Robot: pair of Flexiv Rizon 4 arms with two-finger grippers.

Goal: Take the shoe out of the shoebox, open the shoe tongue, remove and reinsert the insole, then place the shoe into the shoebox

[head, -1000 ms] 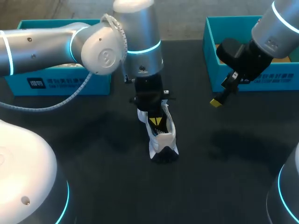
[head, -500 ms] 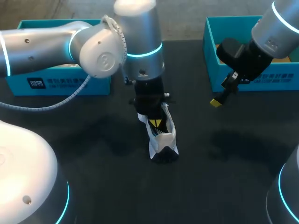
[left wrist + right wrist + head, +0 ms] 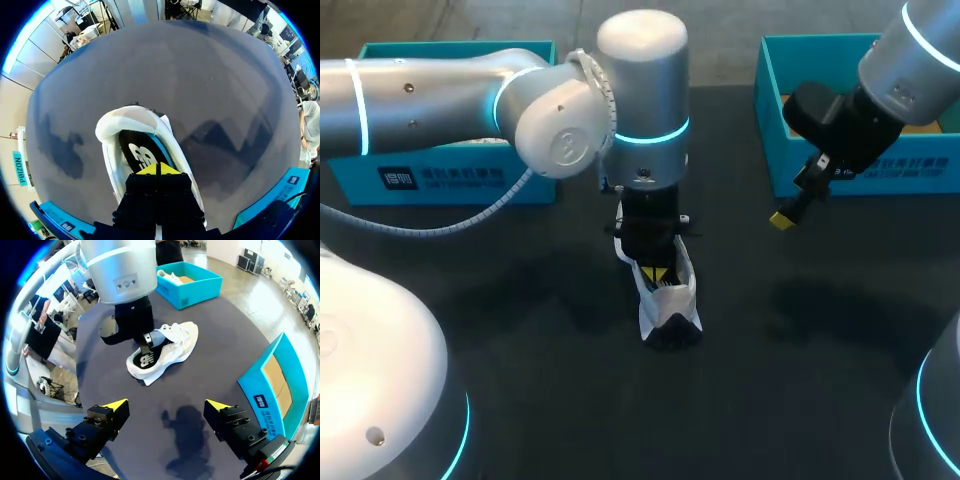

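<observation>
A white shoe (image 3: 670,305) lies on the dark table (image 3: 540,400) near the middle, its heel toward the front edge. My left gripper (image 3: 658,272) reaches down into its opening. In the left wrist view the gripper (image 3: 157,169) is shut, yellow tips pressed together just above the black insole (image 3: 137,152) inside the shoe (image 3: 117,122). Nothing shows between the tips. My right gripper (image 3: 782,220) hangs above the table beside the right teal shoebox (image 3: 772,130). It is open (image 3: 167,407) and empty, and the shoe (image 3: 180,337) lies well ahead of it.
A second teal shoebox (image 3: 450,175) stands at the back left; in the right wrist view this box (image 3: 187,282) holds another white shoe. The right box's wall (image 3: 260,385) stands close beside my right gripper. My left arm's large wrist (image 3: 640,120) hangs over the table's middle.
My left arm has shifted to the right and its gripper has sunk a little deeper into the shoe's opening. The shoe and the right arm have stayed in place.
</observation>
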